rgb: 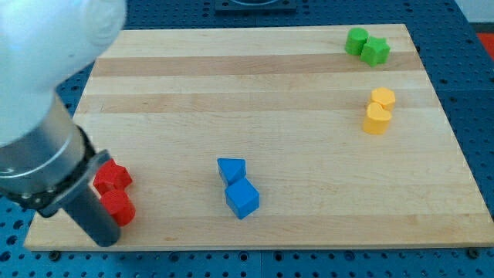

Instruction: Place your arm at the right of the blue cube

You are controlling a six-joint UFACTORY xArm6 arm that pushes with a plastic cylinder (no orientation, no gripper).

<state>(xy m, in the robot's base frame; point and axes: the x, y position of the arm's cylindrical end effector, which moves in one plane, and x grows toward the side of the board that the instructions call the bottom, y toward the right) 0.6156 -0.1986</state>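
1. Nearest, at the view's bottom left, my tip (106, 239) is seen on the board (231, 93) beside two red blocks (114, 193); no pincer is fitted.
2. Well to its right, the blue cube (242, 198) is found touching a blue triangle (231, 170).
3. Farther right, two yellow blocks (378, 110) are touching.
4. Farthest, two green blocks (367, 45) are seen at top right.

A pale wooden board (278, 100) of lengthwise planks is lying across most of the view. A blue perforated surface (471, 93) with a regular grid of small holes is showing around it. Even, soft light is falling, casting short shadows.
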